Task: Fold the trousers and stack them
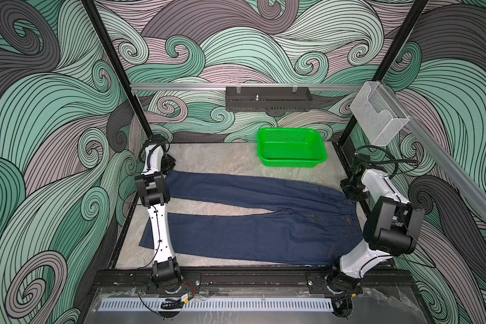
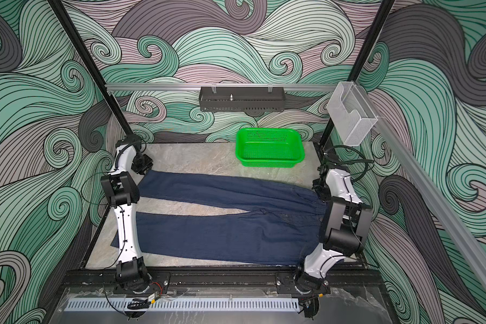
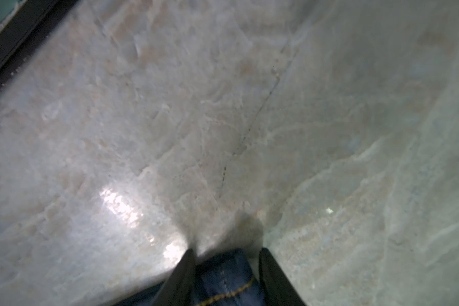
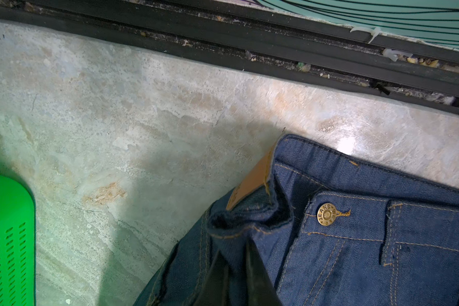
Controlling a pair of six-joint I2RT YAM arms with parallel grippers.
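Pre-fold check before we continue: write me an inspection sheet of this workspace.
Surface: marbled tabletop, glossy, no spills seen.
Job's things: trousers laid flat, legs apart, waist to the right.
Clutter: green basket at the far edge, apart from the trousers; looks empty.
Grippers: left gripper straddles the far leg's hem, grip unclear; right gripper shut on the waistband.
Cables: black cable loops behind the right arm, off the cloth.
Surroundings: wave-patterned walls; black shelf and clear bin on the rails.
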